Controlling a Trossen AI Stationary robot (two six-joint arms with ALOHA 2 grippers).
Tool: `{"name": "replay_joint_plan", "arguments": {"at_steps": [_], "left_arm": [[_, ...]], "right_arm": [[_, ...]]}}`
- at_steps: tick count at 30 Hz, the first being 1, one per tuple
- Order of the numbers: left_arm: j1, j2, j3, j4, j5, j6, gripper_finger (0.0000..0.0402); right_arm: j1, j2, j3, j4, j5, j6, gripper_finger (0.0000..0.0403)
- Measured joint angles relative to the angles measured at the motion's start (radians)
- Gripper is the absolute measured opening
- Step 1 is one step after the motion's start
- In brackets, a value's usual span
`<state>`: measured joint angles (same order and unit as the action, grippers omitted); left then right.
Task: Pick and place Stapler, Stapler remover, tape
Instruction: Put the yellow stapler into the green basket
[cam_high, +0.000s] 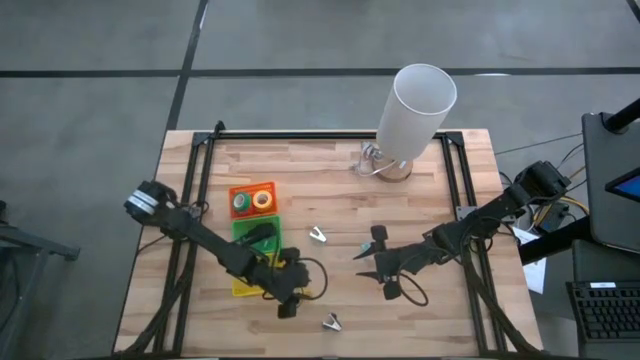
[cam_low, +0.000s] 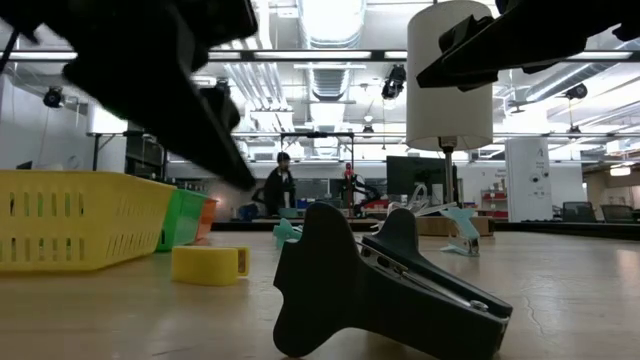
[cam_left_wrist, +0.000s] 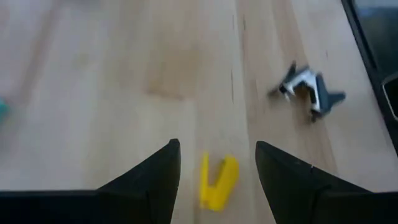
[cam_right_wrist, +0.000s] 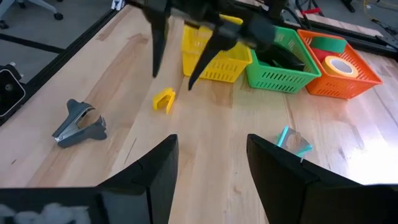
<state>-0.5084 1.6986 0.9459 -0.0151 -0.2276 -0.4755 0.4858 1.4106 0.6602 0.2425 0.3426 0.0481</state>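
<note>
Staple remover lies just ahead between my left hand's (cam_left_wrist: 217, 168) part-open fingers, so I'd drop straight, centred, before closing

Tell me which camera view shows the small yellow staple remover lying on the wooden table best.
The low view: the small yellow staple remover lies unobstructed beside the yellow basket. The right wrist view shows it smaller, beneath the open left gripper. The left wrist view shows it blurred between the fingers; the high view mostly hides it.
</note>
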Motion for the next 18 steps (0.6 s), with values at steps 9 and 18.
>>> {"name": "replay_joint_plan", "arguments": {"at_steps": [9,18], "left_arm": [[-0.007,0.090,0.010,0.013,0.071,-0.058,0.0209],[-0.010,0.129,0.010,0.010,0.068,-0.051,0.0208]], "right_arm": [[0.000,0.000,-0.002,0.003,0.000,-0.002,0.0169],[0.000,0.000,-0.002,0.007,0.000,-0.002,0.0156]]}}
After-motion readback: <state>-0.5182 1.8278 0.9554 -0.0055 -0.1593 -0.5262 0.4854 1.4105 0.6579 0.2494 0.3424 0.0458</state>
